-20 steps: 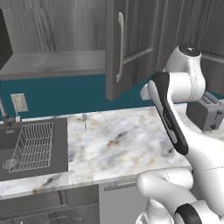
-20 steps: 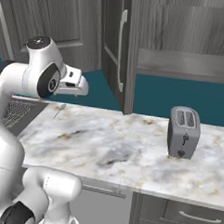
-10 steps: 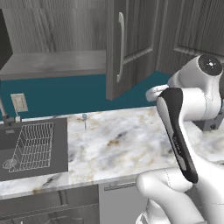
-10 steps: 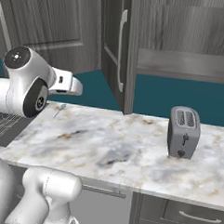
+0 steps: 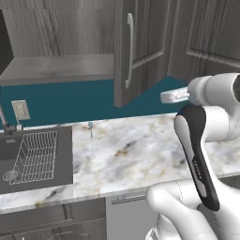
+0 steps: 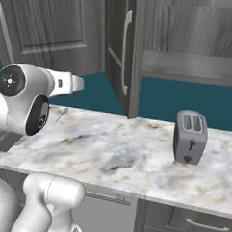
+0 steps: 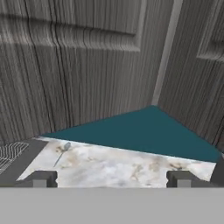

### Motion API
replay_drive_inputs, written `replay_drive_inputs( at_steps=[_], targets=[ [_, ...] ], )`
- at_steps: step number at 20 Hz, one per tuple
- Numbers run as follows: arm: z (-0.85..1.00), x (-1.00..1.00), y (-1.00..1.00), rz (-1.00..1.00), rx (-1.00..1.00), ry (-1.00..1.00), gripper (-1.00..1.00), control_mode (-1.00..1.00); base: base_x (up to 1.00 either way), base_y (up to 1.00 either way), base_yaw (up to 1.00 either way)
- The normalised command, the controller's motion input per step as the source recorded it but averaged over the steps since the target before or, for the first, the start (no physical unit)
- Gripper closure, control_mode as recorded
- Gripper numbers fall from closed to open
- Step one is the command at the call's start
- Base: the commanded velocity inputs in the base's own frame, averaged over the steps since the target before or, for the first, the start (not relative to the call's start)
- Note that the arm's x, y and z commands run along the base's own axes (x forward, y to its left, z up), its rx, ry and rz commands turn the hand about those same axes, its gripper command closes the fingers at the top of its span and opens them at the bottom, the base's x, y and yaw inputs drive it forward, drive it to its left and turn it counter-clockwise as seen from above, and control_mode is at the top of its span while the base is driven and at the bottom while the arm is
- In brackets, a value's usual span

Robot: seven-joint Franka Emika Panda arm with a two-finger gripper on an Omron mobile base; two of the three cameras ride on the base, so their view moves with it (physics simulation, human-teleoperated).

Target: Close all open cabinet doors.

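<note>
One grey wood-grain cabinet door [image 5: 143, 51] with a long silver bar handle [image 5: 129, 49] stands swung out from the upper cabinet row over the counter; the right base view shows a second open door [image 6: 119, 50]. The neighbouring door [image 5: 206, 37] is swung open too. My gripper [image 5: 162, 97] [image 6: 82, 83] hangs beside an open door's lower part, apart from it. In the hand view the gripper [image 7: 111, 178] is open, with nothing between its fingertips [image 7: 41, 178]. It faces the corner where the two open doors' panels meet.
A marble counter [image 5: 126, 150] runs below, backed by a teal wall [image 7: 144, 127]. A sink with a wire rack [image 5: 35, 154] lies at the left and a grey toaster [image 6: 190, 136] stands at the right. A small slim utensil [image 5: 90, 127] rests near the wall. Drawer fronts [image 6: 189, 223] sit under the counter.
The arm's elbow and upper links have swung lower and outward, away from the cabinet. The hand has stayed about where it was beside the door, jaws still open.
</note>
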Motion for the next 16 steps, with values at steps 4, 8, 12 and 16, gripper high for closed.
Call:
replay_drive_inputs(
  at_steps=[4,8,12,16],
  targets=[
    [0.47,0.00,0.00,0.08,0.00,-0.20,-1.00,-1.00,0.00,0.00,0.00],
    [0.43,0.00,0.06,0.06,0.00,-0.12,-1.00,-1.00,0.00,0.00,0.00],
    [0.34,0.01,0.22,0.01,-0.02,-0.05,-1.00,-1.00,0.00,0.00,0.00],
    [0.16,0.23,0.43,0.00,-0.04,-0.02,-1.00,-1.00,0.00,0.00,0.00]
  ],
)
